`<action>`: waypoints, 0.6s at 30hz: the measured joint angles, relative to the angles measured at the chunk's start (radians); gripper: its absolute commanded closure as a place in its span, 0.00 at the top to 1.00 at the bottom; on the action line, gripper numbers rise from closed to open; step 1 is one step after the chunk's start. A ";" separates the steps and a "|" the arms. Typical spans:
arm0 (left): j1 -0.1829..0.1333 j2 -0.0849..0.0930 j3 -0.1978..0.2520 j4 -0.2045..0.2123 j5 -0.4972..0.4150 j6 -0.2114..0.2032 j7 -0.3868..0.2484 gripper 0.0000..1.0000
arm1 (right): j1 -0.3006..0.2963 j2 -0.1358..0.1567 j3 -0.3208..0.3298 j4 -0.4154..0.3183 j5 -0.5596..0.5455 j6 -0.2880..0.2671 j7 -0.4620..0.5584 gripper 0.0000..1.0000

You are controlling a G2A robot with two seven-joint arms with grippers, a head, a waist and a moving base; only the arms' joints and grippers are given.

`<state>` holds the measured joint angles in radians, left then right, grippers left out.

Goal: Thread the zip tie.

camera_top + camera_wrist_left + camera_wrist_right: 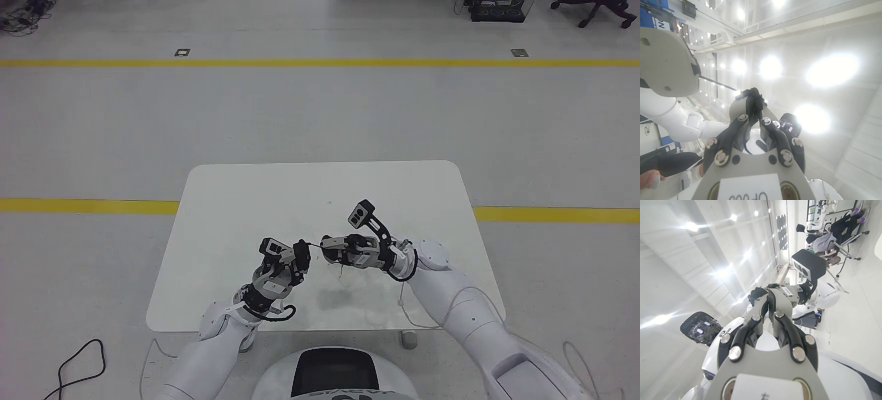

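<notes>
Table point(200, 200): zip tie point(719, 84) above its middle. Left gripper point(303, 252) at the tie's 9 o'clock end, right gripper point(328, 245) at its 3 o'clock end, tips facing, near together.

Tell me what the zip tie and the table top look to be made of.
Zip tie: a thin black strap, likely plastic; it stands out straight from the left gripper without sagging. Table top: white, smooth, matte, with rounded corners; perhaps laminate or painted board, the look leaves that open.
</notes>
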<state>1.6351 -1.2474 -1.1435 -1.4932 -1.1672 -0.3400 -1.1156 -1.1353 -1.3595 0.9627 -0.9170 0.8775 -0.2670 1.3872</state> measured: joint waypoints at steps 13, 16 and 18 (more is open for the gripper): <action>0.000 0.000 0.000 0.000 0.000 0.000 0.000 0.00 | 0.005 -0.005 -0.001 0.020 0.001 0.001 0.003 0.00; 0.000 0.000 0.000 0.000 0.000 0.000 0.000 0.00 | 0.007 -0.006 -0.002 0.024 0.001 0.001 0.003 0.00; 0.000 0.000 0.000 0.000 0.000 0.000 0.000 0.00 | 0.007 -0.007 -0.002 0.026 0.001 0.001 0.003 0.00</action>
<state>1.6351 -1.2474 -1.1435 -1.4932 -1.1672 -0.3400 -1.1156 -1.1280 -1.3665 0.9605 -0.8909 0.8786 -0.2657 1.3901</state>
